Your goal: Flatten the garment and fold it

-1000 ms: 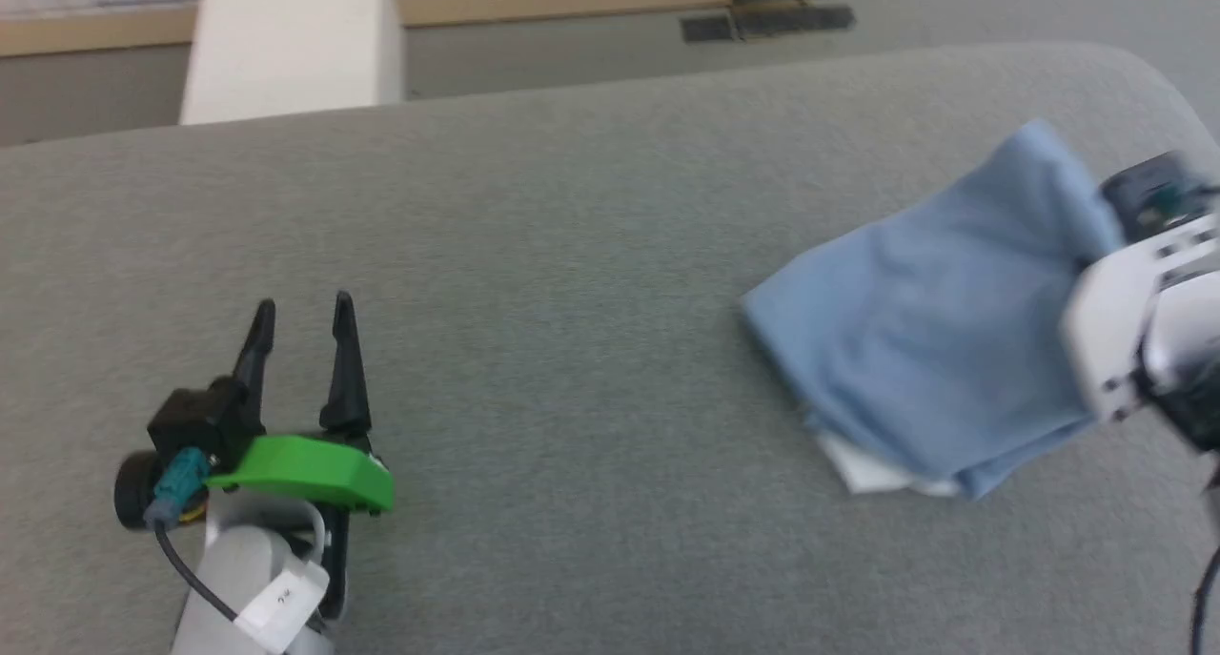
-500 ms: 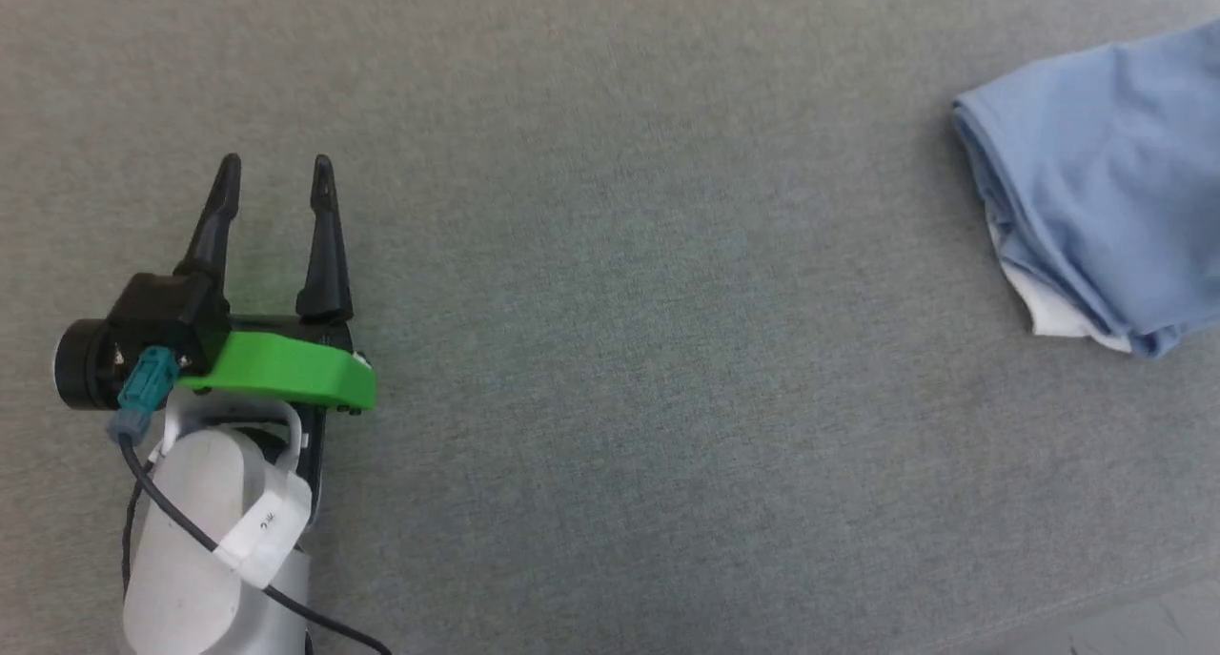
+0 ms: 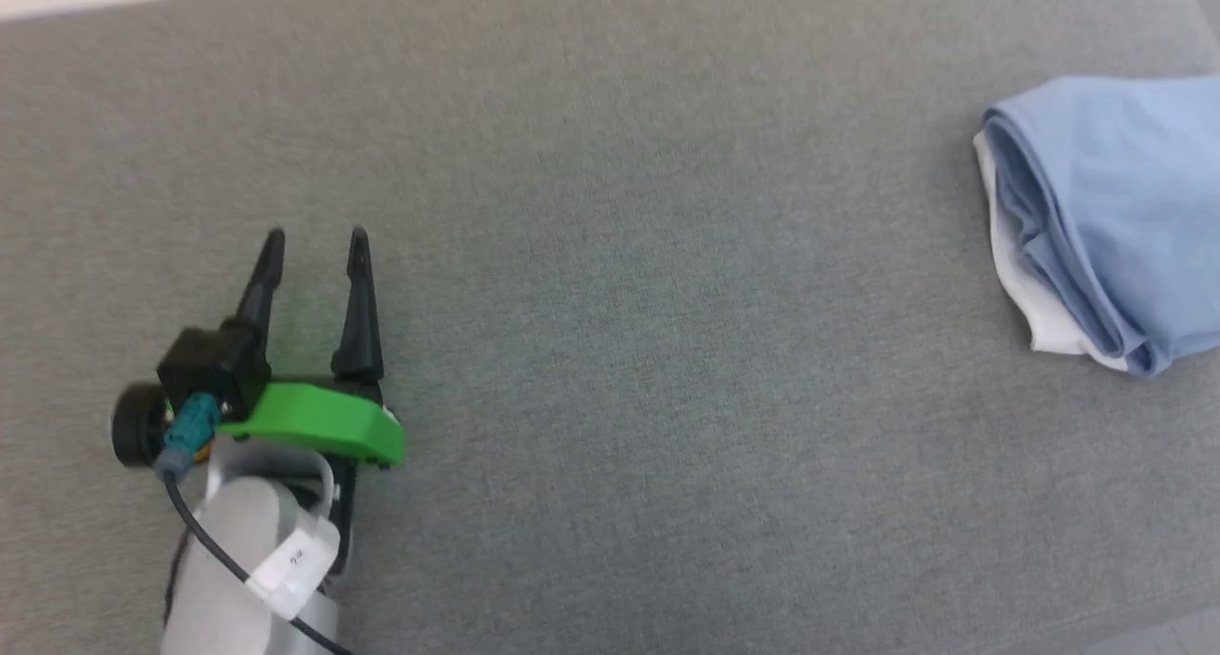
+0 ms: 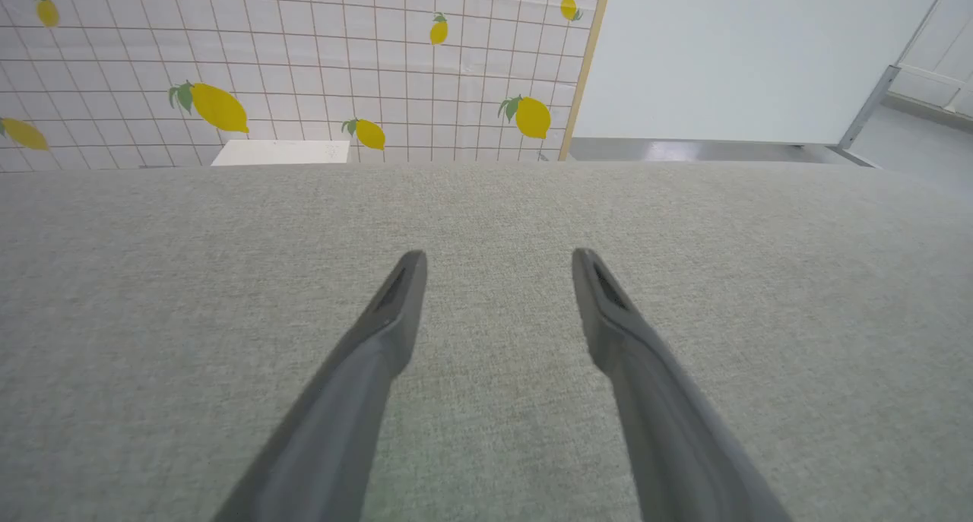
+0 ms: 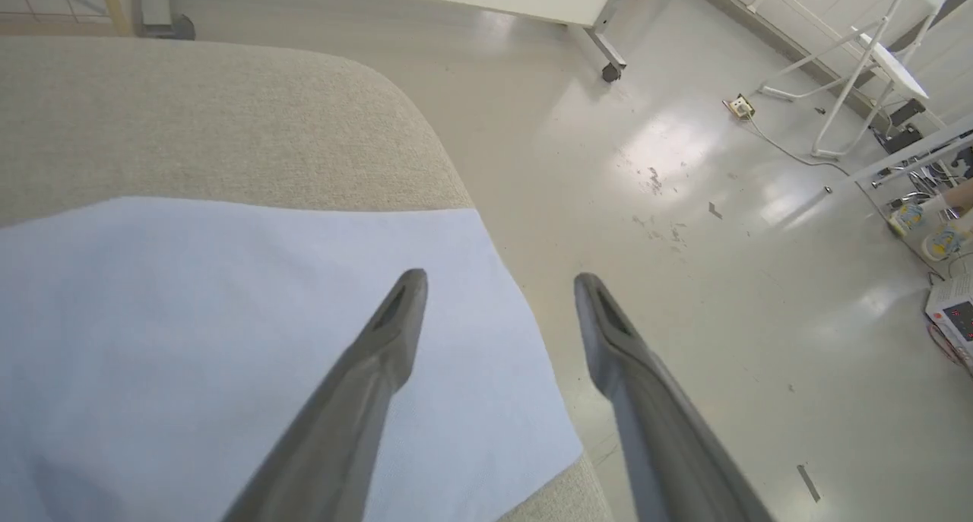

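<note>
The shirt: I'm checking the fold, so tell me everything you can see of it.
The shirt is light blue, soft and knit-looking, folded into a compact layered bundle with white fabric peeking out along its left and lower edges in the head view. It lies at the right end of the grey cushion, near its rounded corner. The right end effector hangs open over its edge, gripping nothing.
</note>
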Robot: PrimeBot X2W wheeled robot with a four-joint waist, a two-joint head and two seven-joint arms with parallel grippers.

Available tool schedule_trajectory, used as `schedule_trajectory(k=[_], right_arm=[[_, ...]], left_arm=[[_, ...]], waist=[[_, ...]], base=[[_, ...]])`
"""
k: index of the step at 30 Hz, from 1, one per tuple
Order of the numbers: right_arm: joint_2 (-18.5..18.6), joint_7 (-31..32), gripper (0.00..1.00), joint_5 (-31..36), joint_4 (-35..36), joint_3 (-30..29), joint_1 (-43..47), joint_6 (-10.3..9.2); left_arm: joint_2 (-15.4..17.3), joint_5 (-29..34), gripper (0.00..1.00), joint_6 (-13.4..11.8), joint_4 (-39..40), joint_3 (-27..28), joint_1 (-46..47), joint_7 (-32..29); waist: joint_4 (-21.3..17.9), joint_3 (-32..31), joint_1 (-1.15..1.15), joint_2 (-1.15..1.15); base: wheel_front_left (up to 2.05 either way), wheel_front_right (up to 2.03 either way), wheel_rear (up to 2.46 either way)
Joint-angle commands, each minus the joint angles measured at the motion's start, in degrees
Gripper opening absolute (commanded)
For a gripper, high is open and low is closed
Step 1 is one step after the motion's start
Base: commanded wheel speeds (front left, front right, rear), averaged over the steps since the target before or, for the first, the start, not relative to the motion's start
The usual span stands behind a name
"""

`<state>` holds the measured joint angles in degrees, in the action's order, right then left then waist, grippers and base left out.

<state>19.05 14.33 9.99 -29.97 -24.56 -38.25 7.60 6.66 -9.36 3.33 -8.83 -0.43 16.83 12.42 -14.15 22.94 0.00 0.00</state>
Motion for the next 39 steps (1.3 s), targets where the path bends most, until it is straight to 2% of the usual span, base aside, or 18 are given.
schedule_trajectory(k=[1,3,7,12,18,22,30,39], right_arm=[[-0.6,-1.5,1.0,-1.7,1.1,0.7,2.0,-0.11],[-1.4,-4.8,1.0,-6.4,4.6,2.7,6.0,-0.11],[-2.1,-8.1,1.0,-11.8,11.7,7.2,12.3,-0.11],[-3.7,-11.0,1.0,-16.7,20.9,12.4,20.2,-0.11],[-7.8,-14.2,1.0,-20.1,30.0,15.5,28.4,-0.11],[-10.6,-15.9,1.0,-21.5,31.9,18.2,32.2,-0.11],[-14.7,-19.2,1.0,-21.4,29.6,20.9,36.8,-0.11],[-16.1,-20.6,1.0,-20.6,27.6,21.0,39.0,-0.11]], left_arm=[[-0.3,-0.9,1.0,0.0,-1.0,0.2,-1.0,0.6],[-1.1,-2.1,1.0,0.3,-3.1,-0.3,-2.5,1.1],[-1.6,-3.1,1.0,0.3,-4.8,-0.7,-4.2,1.4],[-2.1,-4.1,1.0,0.3,-6.3,-1.2,-5.3,1.6],[-2.6,-4.6,1.0,-0.1,-7.7,-2.3,-6.1,1.9],[-2.9,-5.0,1.0,-0.3,-8.4,-2.9,-6.6,2.2],[-3.3,-5.9,1.0,-0.9,-9.3,-3.4,-8.2,2.5],[-3.5,-5.9,1.0,-1.3,-8.6,-3.4,-10.2,2.6]], waist=[[4.4,-8.6,0.0,0.0],[6.0,-12.8,0.0,0.0],[7.9,-16.4,0.0,0.0],[9.9,-18.6,0.0,0.0],[12.4,-20.0,0.0,0.0],[13.5,-20.4,0.0,0.0],[15.5,-21.7,0.0,0.0],[16.4,-22.7,0.0,0.0]], base=[[0.0,0.0,0.0],[0.0,0.0,0.0],[0.0,0.0,0.0],[0.0,0.0,0.0],[0.0,0.0,0.0],[0.0,0.0,0.0],[0.0,0.0,0.0],[0.0,0.0,0.0]])
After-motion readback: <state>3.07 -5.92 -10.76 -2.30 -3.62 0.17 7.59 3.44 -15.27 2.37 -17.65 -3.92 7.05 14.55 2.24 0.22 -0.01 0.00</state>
